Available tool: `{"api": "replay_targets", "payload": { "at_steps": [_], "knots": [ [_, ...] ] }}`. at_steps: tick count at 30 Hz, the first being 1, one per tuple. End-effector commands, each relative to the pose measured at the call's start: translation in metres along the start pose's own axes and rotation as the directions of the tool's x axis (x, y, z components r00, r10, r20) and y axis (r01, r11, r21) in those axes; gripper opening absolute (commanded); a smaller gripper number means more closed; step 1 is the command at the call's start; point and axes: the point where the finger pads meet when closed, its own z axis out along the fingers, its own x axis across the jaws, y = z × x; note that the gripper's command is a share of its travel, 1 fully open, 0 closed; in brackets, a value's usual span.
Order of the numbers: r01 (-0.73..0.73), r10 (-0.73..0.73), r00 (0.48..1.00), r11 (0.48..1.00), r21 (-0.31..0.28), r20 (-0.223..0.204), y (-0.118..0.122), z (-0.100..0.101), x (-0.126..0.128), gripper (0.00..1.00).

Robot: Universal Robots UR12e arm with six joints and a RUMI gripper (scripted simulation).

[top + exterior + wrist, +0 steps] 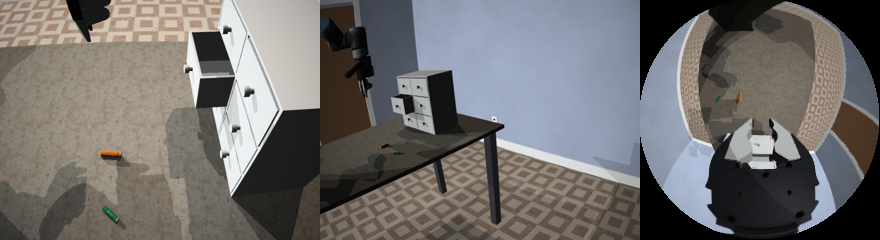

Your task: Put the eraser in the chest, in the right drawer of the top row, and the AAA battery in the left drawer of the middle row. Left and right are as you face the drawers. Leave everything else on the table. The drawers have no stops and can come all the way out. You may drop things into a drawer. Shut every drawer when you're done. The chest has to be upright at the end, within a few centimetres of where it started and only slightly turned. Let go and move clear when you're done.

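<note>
The chest (292,147) (442,100) stands upright. Its left middle-row drawer (215,93) (397,104) is pulled well out; no object can be made out in the visible part of it. The right top-row drawer (262,85) (419,86) looks shut. A thin green battery (110,214) (397,153) (717,99) and a thicker orange battery (111,154) (384,145) (740,97) lie apart on the table. No eraser is visible. My gripper (88,38) (364,95) (761,119) is partly open and empty, pointing down, high above the table, left of the open drawer in the top and exterior views.
The table (77,103) (353,144) has its far edge near the chest's left side. The other drawers look shut, with knobs sticking out. The pulled-out drawer overhangs the table in front of the chest. Arm shadows lie around the batteries.
</note>
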Motion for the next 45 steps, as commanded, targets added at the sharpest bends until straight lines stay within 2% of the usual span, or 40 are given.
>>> {"api": "replay_targets", "payload": {
  "at_steps": [1, 32, 45],
  "knots": [
    [-0.015, 0.015, 1.0, 1.0, 0.0, -0.015, 0.002, -0.002, -0.001, 0.2],
    [0.0, 0.0, 1.0, 1.0, 0.0, -0.014, 0.002, -0.001, -0.002, 0.2],
    [0.142, -0.142, 0.99, 0.99, -0.002, -0.013, 0.006, 0.007, -0.022, 0.2]
  ]
}}
